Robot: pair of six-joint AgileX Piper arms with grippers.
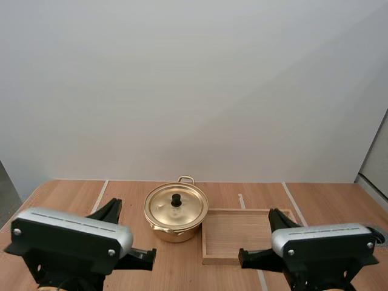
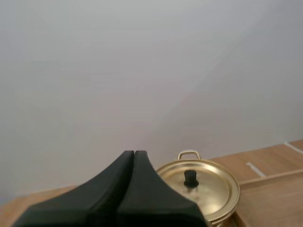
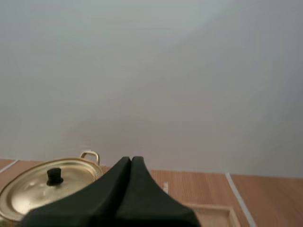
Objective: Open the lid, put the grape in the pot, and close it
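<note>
Pot [image 1: 175,234] shines gold, its black-knobbed lid [image 1: 162,210] sitting closed.

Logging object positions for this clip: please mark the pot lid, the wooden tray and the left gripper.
pot lid [image 1: 176,200], high view, black knob at its centre.
wooden tray [image 1: 233,233], high view, bare floor left of centre.
left gripper [image 2: 134,154], left wrist view, seam where the shut fingertips meet.

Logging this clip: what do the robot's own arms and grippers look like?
The visible parts of the left arm and right arm are black with silver-grey tops. The left gripper and right gripper each have two matte black fingers, wide at the base and curving in to a narrow tip. I see no markings on them.
</note>
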